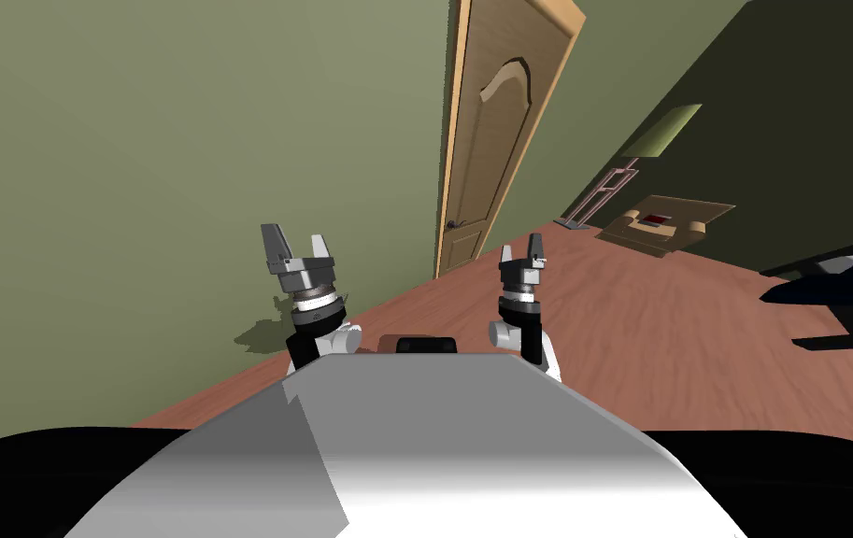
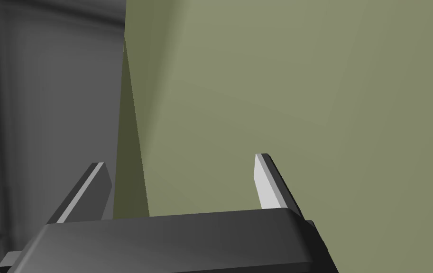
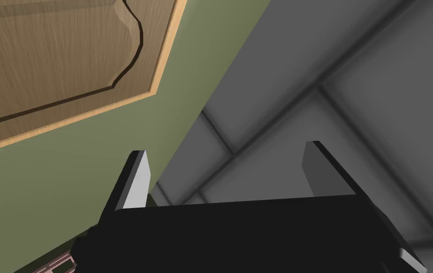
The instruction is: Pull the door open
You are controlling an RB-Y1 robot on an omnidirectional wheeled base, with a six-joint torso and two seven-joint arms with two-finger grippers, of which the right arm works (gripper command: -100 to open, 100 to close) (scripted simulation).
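Room: an olive-green painted wall (image 1: 135,140) runs along the robot's left. It meets a reddish-brown wood-grain floor (image 1: 658,308).
Door: a tall brown wooden door with an arched raised panel (image 1: 499,121) stands in a paler wooden frame (image 3: 167,47). It is set in the green wall, ahead of the robot and a little right of centre in the head view (its lean is the camera's).
Handle: a small dark door handle (image 1: 453,223) sits on the door's left edge, low down and near the floor line.
Left gripper: the left gripper (image 1: 298,245) is upright above the chest tip and close to the green wall. Its two light grey fingers are spread wide with nothing between them. It is well apart from the door.
Right gripper: the right gripper (image 1: 520,248) is also upright, over the floor. Its blades are spread wide and hold nothing (the right wrist view shows this clearly). The door's arched panel shows beyond one finger, untouched and well ahead.
Far corner: a slim floor lamp with a pale stem and green shade (image 1: 634,159) stands just beside a low tan open box (image 1: 662,224).
Right edge: a dark blue-black low object (image 1: 845,290) lies on the floor (its kind cannot be told).
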